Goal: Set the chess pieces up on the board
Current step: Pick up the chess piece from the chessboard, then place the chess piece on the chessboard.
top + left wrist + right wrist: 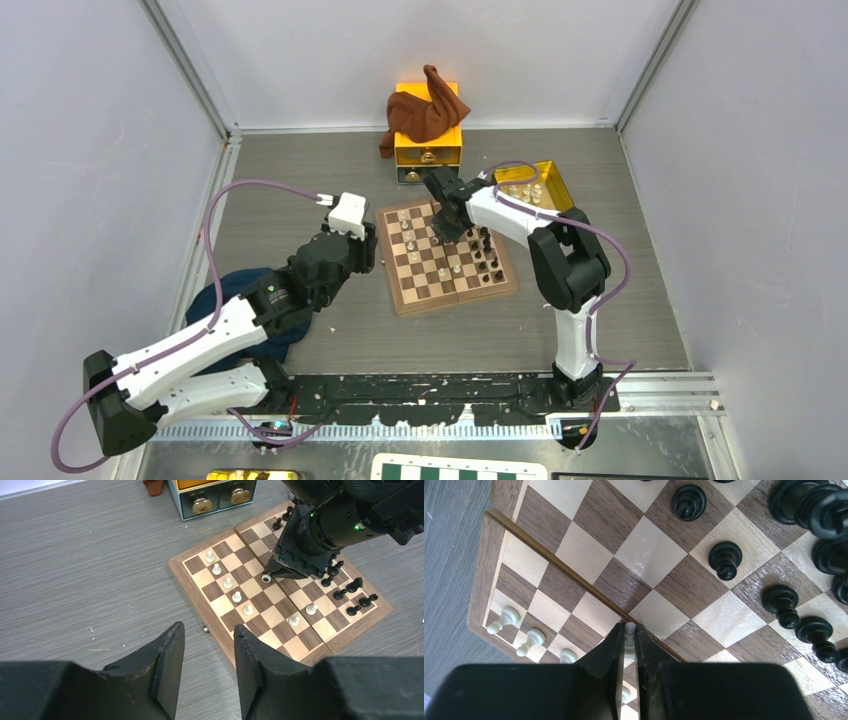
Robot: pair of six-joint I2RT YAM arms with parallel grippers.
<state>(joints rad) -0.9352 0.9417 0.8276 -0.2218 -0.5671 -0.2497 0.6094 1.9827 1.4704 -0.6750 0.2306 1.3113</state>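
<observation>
Worryingly, the right gripper (629, 636) clenched a white pawn (629, 628) at its fingertips above the board (649, 550), where a crooked release could topple it.

a robot lab cell: plain grey panel walls (90, 150), black mounting rail (440, 388).

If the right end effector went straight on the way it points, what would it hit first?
The pawn in the right end effector would land on the board, near its fold line, though depth is unclear.
</observation>
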